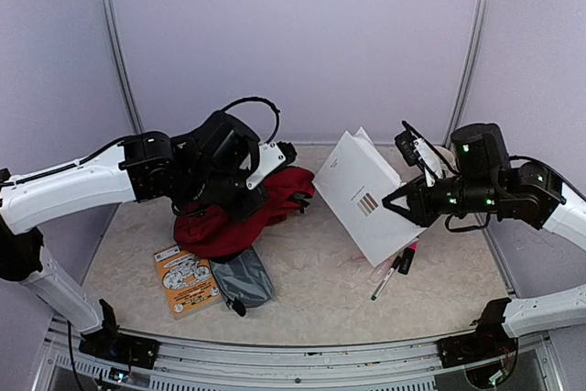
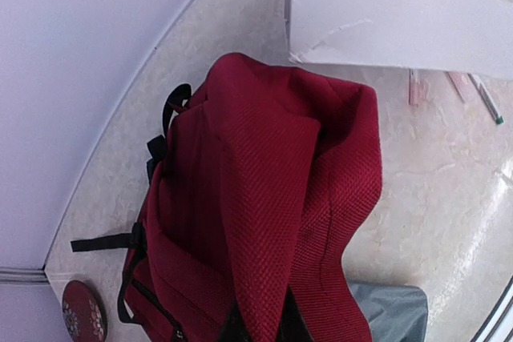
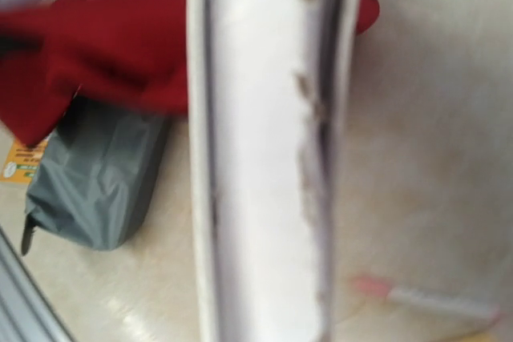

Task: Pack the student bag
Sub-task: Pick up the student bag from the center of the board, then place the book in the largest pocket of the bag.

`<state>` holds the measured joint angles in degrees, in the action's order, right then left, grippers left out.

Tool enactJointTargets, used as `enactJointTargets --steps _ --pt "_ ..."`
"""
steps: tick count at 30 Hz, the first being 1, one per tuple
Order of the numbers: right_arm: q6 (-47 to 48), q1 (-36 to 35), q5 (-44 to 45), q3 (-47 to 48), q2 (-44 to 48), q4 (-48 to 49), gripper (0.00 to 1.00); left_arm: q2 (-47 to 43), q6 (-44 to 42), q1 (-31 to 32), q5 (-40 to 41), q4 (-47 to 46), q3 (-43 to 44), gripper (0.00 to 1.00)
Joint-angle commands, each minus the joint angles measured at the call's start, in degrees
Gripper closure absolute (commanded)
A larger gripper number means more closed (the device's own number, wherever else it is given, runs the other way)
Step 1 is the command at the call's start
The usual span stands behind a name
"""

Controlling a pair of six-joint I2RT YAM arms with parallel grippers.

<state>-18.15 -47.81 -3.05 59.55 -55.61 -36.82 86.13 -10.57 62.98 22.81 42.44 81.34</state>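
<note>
Student bag (image 1: pixel 220 231), long axis near-left to far-right

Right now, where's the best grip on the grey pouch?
Pinch the grey pouch across its narrow width, on its near half, coming from straight above. It lies flat and long; its far end sits against the student bag and its left edge is by the orange booklet, so above looks clearest.

**Camera set-up, three views**

Top camera: high behind the arm bases, looking down on the whole table (image 1: pixel 311 272), far off.
Left wrist: close above the backpack (image 2: pixel 264 198), the booklet only at the top of the view.
Right wrist: hard against the booklet's edge, blurred.
All three views share the backpack, booklet and grey pouch (image 1: pixel 243 281).
</note>
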Motion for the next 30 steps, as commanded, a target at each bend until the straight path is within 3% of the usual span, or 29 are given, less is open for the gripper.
enactJointTargets --steps 1,9,15,17,19,21,22,25,26,28,30 --pt "10.7 0.4 3.4 4.0 0.0 -1.2 0.92 -0.4 -3.7 -2.7 -9.6 -4.6 6.8 1.00" --pt "15.8 0.5 4.9 2.9 1.8 -0.8 0.91 3.9 -6.6 -7.6 -17.1 -3.3 13.0 0.87" --pt "15.4 0.5 9.7 2.1 2.4 -3.7 0.92 6.5 -8.4 -9.5 -15.0 -2.5 10.8 0.80" --pt "15.1 0.4 10.5 2.3 3.1 -4.9 0.92 6.9 -8.5 -9.5 -13.4 -2.5 10.4 0.85" --pt "15.1 0.5 9.8 2.5 4.1 -5.1 0.93 7.0 -8.4 -9.6 -9.8 -3.5 10.2 1.00" --pt "16.2 0.4 8.2 2.9 5.3 -5.0 0.93 6.6 -8.0 -10.1 -8.6 -5.0 11.5 1.00" --pt "17.0 0.5 7.4 3.0 5.9 -4.5 0.94 5.8 -7.3 -10.9 -13.0 -5.6 13.8 1.00" --pt "19.5 0.4 0.5 3.0 7.8 -1.1 0.95 -0.5 -4.6 -13.9 -37.3 -13.0 14.8 0.99" --pt "20.1 0.4 -1.9 2.9 8.3 0.2 0.95 -2.3 -4.2 -13.8 -40.6 -15.2 14.0 0.98" --pt "21.1 0.4 -5.6 2.3 8.9 2.7 0.95 -3.5 -5.6 -13.5 -41.1 -14.6 14.1 0.98" --pt "22.2 0.4 -8.1 1.5 8.8 4.3 0.95 -2.5 -6.7 -14.1 -36.8 -11.5 14.6 0.98"
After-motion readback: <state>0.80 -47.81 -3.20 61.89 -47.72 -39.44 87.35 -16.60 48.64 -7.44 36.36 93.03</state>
